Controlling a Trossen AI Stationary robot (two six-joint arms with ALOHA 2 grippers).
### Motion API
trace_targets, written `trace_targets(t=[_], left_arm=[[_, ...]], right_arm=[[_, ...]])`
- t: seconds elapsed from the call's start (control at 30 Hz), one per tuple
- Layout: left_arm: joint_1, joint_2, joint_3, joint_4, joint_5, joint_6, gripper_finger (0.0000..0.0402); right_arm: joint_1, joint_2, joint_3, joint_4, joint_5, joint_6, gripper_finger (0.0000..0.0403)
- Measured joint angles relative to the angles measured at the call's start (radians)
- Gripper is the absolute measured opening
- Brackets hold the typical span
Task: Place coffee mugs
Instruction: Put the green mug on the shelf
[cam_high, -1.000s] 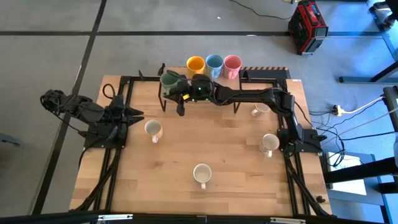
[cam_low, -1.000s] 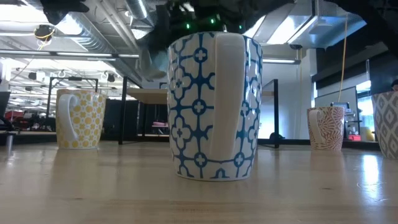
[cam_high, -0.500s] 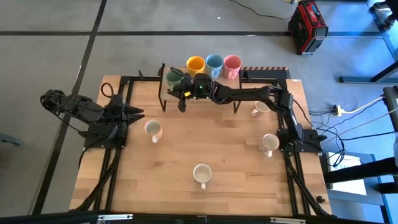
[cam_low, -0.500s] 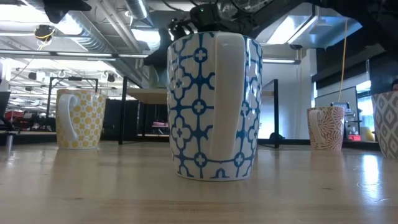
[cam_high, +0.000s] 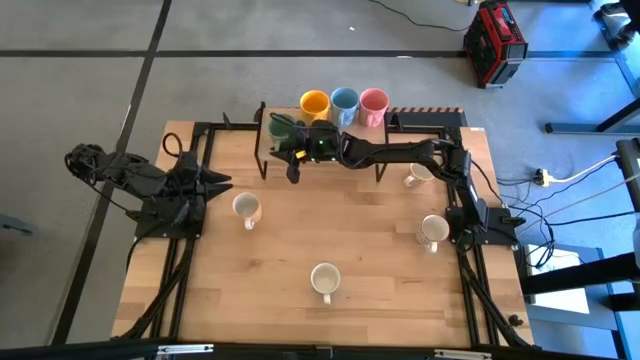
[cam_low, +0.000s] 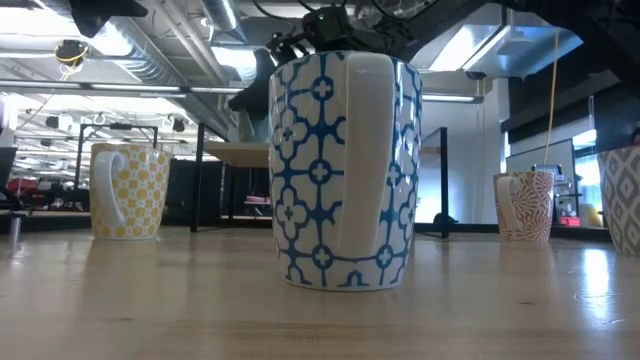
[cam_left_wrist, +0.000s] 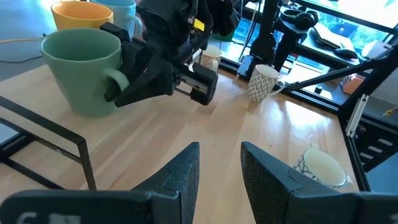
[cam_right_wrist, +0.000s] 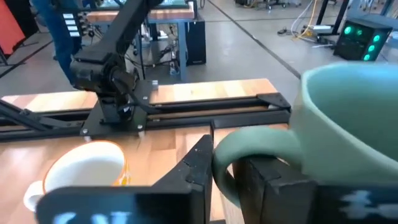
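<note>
Green mug (cam_right_wrist: 348, 118) cut off at edge

8 coffee mugs (cam_high: 325, 279), 2 arms (cam_high: 400, 155)

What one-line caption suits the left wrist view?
Right gripper, fingers at the handle of the green mug at the raised shelf, orange mug behind.

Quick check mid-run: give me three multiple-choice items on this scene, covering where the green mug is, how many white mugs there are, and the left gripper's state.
1. The green mug stands: A) beside the orange mug at the far edge; B) at the near edge; C) on the floor.
2. Cream-white mugs in the high view: A) two; B) four; C) six.
3. The left gripper is: A) open and empty; B) shut on a mug; C) out of view.

Answers:
1. A: it continues the coloured row.
2. B: four are spread over the wood.
3. A: bare wood shows between its fingers.
</note>
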Motion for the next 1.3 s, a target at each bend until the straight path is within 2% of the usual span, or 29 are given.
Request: trace_targets(t=[0.2, 0.33, 0.6, 0.83, 1.13, 1.3], left_arm=[[0.000, 0.000, 0.000, -0.001, 0.000, 0.000, 0.0111], [0.000, 0.000, 0.000, -0.002, 0.000, 0.000, 0.0111], [0.000, 0.000, 0.000, -0.005, 0.001, 0.004, 0.0111], [0.000, 0.000, 0.000, -0.008, 0.001, 0.007, 0.0111], [0.000, 0.000, 0.000, -0.010, 0.001, 0.008, 0.0112], [0.000, 0.000, 0.000, -0.010, 0.013, 0.007, 0.0112]], right_arm=[[0.001, 0.000, 0.001, -0.038, 0.070, 0.002, 0.0070], [0.000, 0.000, 0.005, -0.077, 0.080, 0.002, 0.0103], [0.000, 0.000, 0.122, -0.323, 0.079, 0.005, 0.0163], [0.000, 0.000, 0.251, -0.581, 0.097, 0.001, 0.0166], [0.000, 0.000, 0.380, -0.703, 0.116, -0.002, 0.0167], [0.000, 0.000, 0.395, -0.729, 0.117, -0.002, 0.0167]])
